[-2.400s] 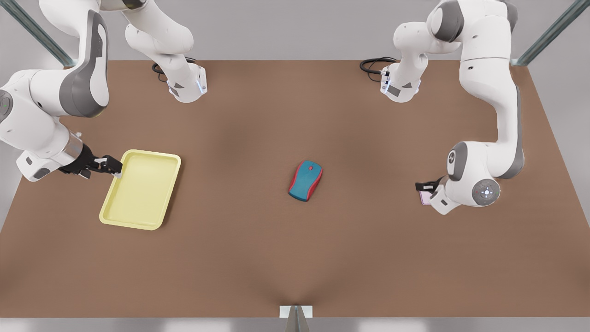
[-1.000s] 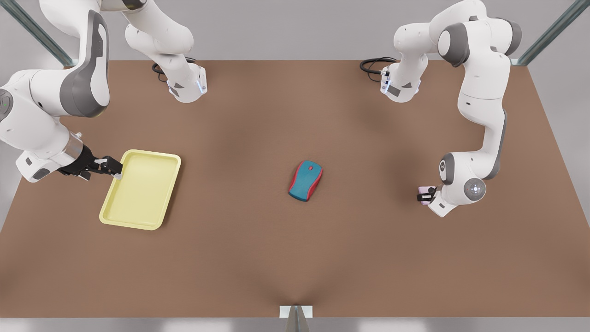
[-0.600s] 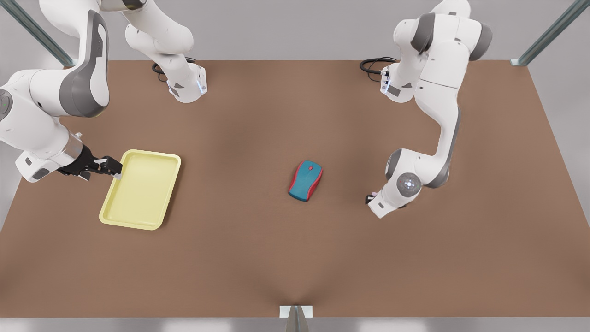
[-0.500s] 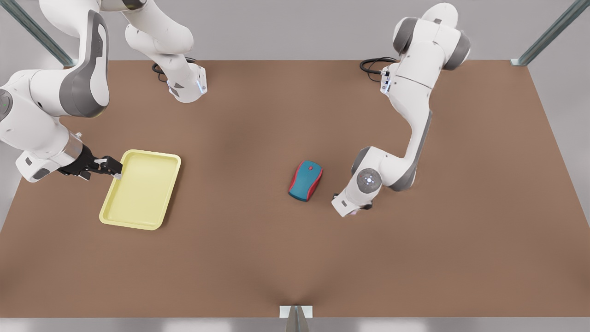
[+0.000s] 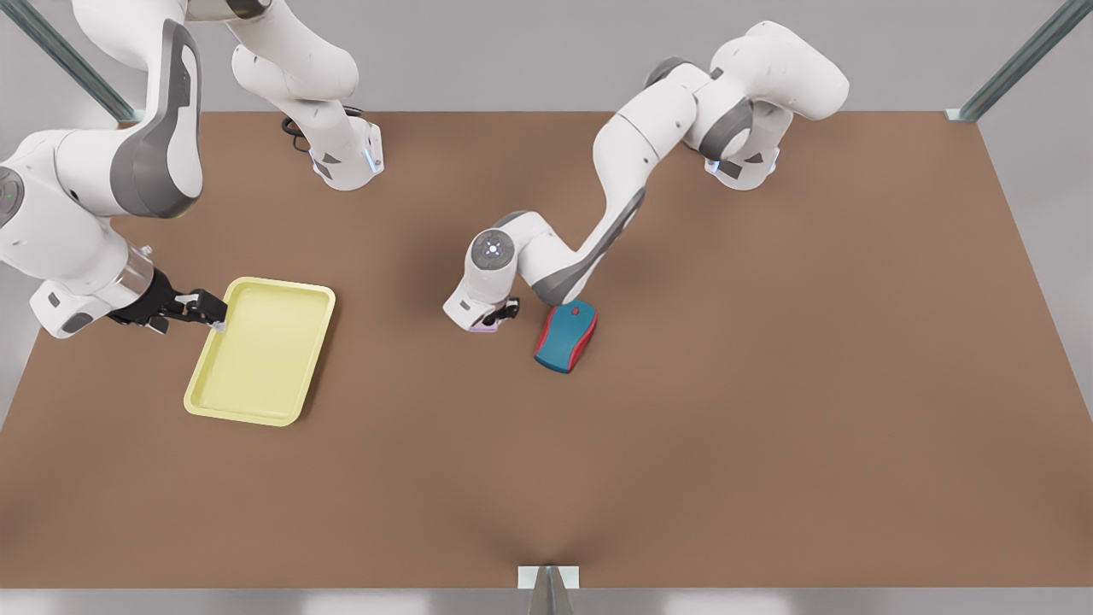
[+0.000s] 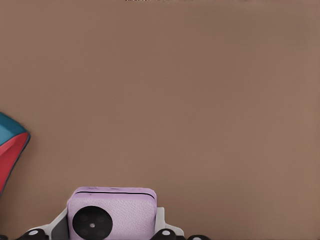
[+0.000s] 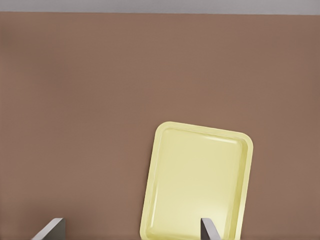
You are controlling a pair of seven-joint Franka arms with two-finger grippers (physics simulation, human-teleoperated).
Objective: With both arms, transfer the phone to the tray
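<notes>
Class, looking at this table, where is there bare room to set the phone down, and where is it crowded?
The tray floor is bare; the right gripper waits open at its rim. Bare table lies between tray and mouse, and across the front view's right. It is crowded where the left gripper holds the phone beside the mouse.

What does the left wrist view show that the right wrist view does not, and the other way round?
Left wrist view: the pink phone clamped in the left pincer, and a corner of the teal-and-red mouse beside it. Right wrist view: the yellow tray, with nothing in it, beyond the open right pincer. Both: the brown table.
</notes>
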